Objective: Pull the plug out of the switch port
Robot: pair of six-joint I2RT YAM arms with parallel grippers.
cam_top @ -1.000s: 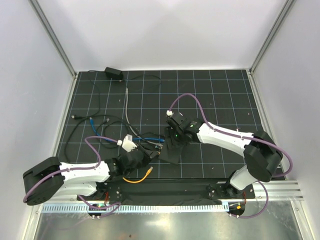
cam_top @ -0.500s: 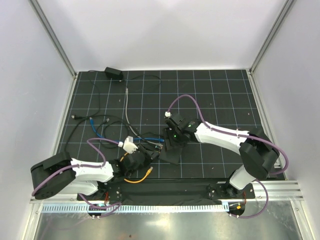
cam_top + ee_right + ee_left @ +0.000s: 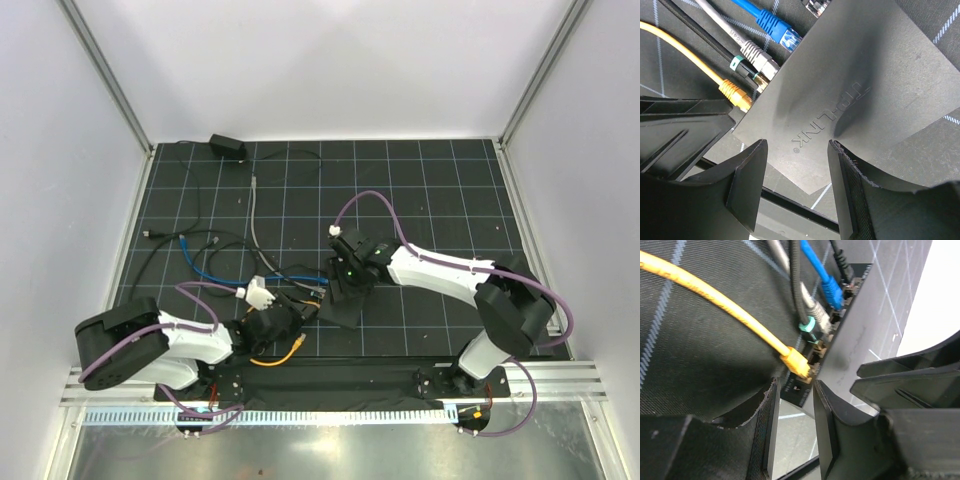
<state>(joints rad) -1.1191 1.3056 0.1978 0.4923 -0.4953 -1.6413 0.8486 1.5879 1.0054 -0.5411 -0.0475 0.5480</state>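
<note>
The switch is a flat black box near the table's front, also seen in the right wrist view and the left wrist view. Its port edge holds a yellow plug, a grey plug and a blue plug. My left gripper is open with a narrow gap, its tips just short of the yellow plug and on either side of the switch's near corner. My right gripper is open directly over the switch's top; whether it touches the top cannot be told. The yellow plug also shows there.
Yellow cable loops along the front edge. Blue cable, black and grey cables lie across the left half of the mat. A small black power adapter sits at the back left. White walls enclose the mat.
My left arm has moved right, bringing its gripper up to the switch's port edge. My right gripper has shifted slightly left; whether the switch itself moved cannot be told.
</note>
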